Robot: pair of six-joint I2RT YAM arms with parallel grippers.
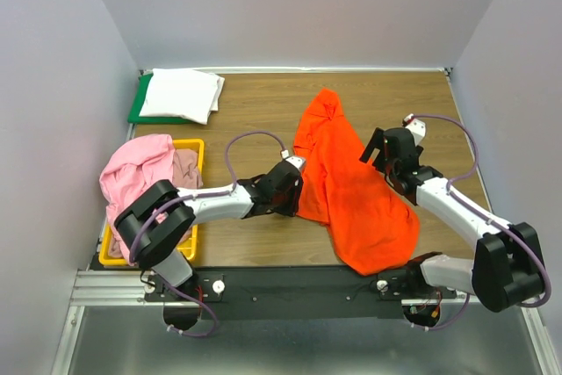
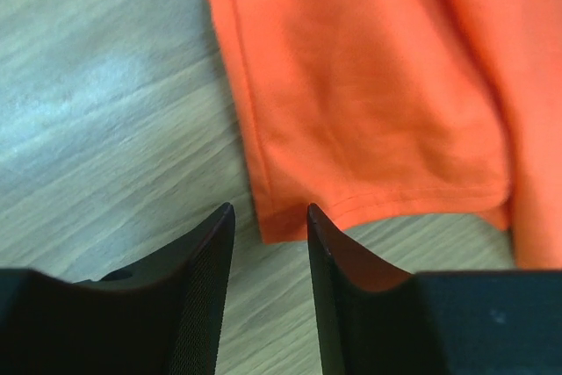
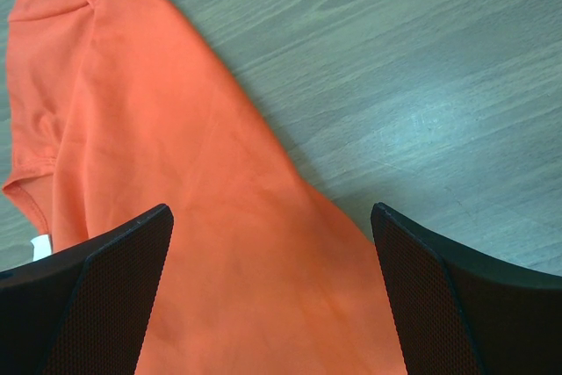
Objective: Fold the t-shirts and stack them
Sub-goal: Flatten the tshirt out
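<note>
Four t-shirts are in view. The orange t-shirt (image 1: 351,191) lies spread and rumpled on the middle-right of the tabletop (image 1: 255,103), from a bunched end toward the far side to a broad end near the front edge. The white t-shirt (image 1: 180,94) sits folded on the green board (image 1: 136,111) in the far-left corner. The light pink t-shirt (image 1: 132,173) is heaped over the yellow bin (image 1: 198,151) at the left edge and spills past its rim. The mauve-pink t-shirt (image 1: 186,167) is crumpled inside the bin beside it.

Brown wood grain covers the tabletop, with a pale sheen in both wrist views. Plain pale grey walls close it in on the left, back and right. A black bar and a metal rail along the near edge carry the arm bases.

From its base at the near left, the left arm stretches low to the right, up to the orange t-shirt's left edge. The left tool (image 2: 270,212) has its fingers a narrow gap apart, and the shirt's hemmed corner lies between the tips. Whether they touch the cloth I cannot tell.

The right arm runs from the near right toward the far side and bends left to the shirt's right edge. The right tool (image 3: 270,208) is spread wide and grips nothing, with one finger over orange cloth and the other over bare wood.
</note>
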